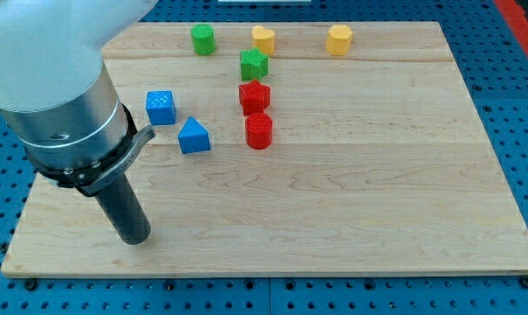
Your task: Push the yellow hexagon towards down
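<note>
The yellow hexagon (339,39) sits near the view's top right of the wooden board (377,201). A second yellow block, heart-like in shape (263,38), lies to its left along the top edge. My tip (134,236) rests on the board at the lower left, far from the yellow hexagon, below and left of the blue blocks. The arm's grey body covers the view's upper left corner.
A green cylinder (202,39) is at the top. A green star-like block (254,64), a red star-like block (254,96) and a red cylinder (258,130) form a column at centre. A blue cube (161,107) and blue triangle (193,136) lie left of them.
</note>
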You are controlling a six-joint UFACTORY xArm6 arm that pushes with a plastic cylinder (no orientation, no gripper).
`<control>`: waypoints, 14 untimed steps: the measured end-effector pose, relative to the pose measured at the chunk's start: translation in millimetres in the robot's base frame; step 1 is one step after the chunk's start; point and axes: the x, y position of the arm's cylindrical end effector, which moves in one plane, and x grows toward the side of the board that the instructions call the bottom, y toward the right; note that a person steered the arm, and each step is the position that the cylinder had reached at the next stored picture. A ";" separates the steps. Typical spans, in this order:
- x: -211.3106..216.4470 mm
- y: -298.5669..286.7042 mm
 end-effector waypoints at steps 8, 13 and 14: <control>23.6 46.9; -384.8 312.9; -385.7 305.3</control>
